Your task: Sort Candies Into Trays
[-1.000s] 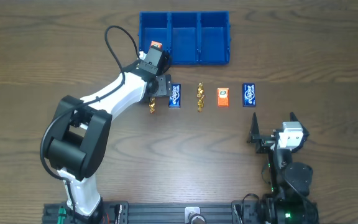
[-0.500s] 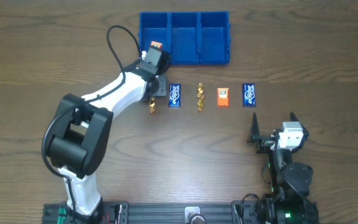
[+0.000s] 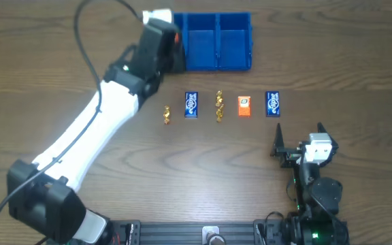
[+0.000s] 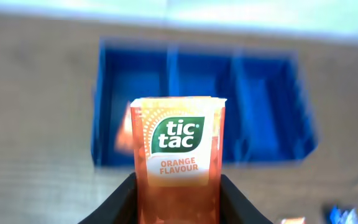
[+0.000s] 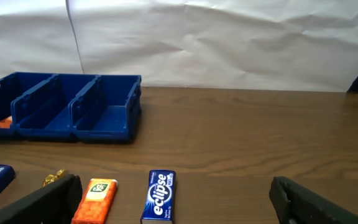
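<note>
At the upper left of the top view, your left gripper (image 3: 163, 30) has its jaws pinching an orange candy box (image 4: 179, 158) near the blue tray's (image 3: 203, 69) left end. Mid-frame, gold candies (image 3: 219, 107), blue packs (image 3: 191, 105) and a second orange box (image 3: 243, 106) line the counter (image 3: 359, 170). Lower right, your right gripper (image 3: 298, 137) has its jaws spread apart.

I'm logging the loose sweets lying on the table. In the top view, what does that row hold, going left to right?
single gold candy → blue pack → gold candies → orange box → second blue pack
</note>
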### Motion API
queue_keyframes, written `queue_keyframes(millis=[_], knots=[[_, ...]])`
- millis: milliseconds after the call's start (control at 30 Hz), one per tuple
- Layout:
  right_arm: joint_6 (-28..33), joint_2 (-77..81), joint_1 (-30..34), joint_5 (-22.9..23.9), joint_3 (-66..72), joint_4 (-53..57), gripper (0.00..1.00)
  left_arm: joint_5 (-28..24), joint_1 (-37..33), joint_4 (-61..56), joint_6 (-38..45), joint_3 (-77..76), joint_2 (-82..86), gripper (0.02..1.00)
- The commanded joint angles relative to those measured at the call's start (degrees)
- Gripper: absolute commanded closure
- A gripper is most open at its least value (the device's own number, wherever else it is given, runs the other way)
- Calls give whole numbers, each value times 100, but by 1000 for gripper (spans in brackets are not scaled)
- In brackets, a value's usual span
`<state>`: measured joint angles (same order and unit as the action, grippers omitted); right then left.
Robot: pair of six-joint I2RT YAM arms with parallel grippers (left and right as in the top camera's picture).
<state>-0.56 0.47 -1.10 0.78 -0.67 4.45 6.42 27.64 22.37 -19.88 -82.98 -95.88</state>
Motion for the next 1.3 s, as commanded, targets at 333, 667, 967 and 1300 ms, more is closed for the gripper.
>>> queue_keyframes(millis=[333,667,967,1300], knots=[[85,-31,-44,-48,22,24,3,-195,-592,975,485,-2363,-2575,715],[85,-31,-44,-48,22,26,3,-155,-673,1252,503,-2363,-2629,673],[85,-31,-44,-48,24,26,3,-151,-673,1250,511,-2363,-2627,194],[85,-31,-44,-48,24,24,3,1075,1537,1908,-1156,-3622,-2492,180]])
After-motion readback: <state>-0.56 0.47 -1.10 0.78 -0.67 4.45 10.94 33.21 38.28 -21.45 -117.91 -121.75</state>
